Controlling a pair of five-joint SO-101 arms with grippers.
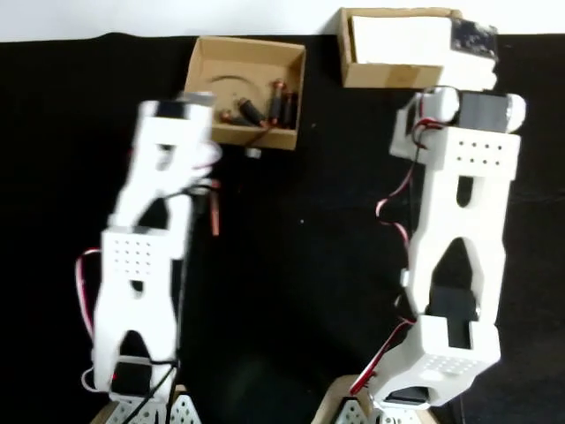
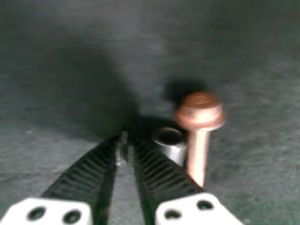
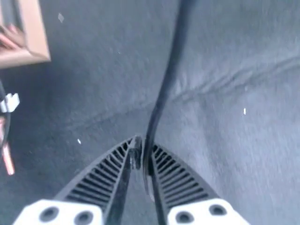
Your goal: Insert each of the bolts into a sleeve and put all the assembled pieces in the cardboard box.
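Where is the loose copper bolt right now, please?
In the high view, the copper bolt sits on the black table beside the left arm, near the cardboard box; the left wrist view shows a silver sleeve beside it.

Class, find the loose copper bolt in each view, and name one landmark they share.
High view: bolt on the cloth beside the left arm, below the box.
Left wrist view: just beyond the end effector, bolt beside a sleeve.
Right wrist view: probably the copper sliver at the picture's edge.
Landmark: the box, high and right wrist views.
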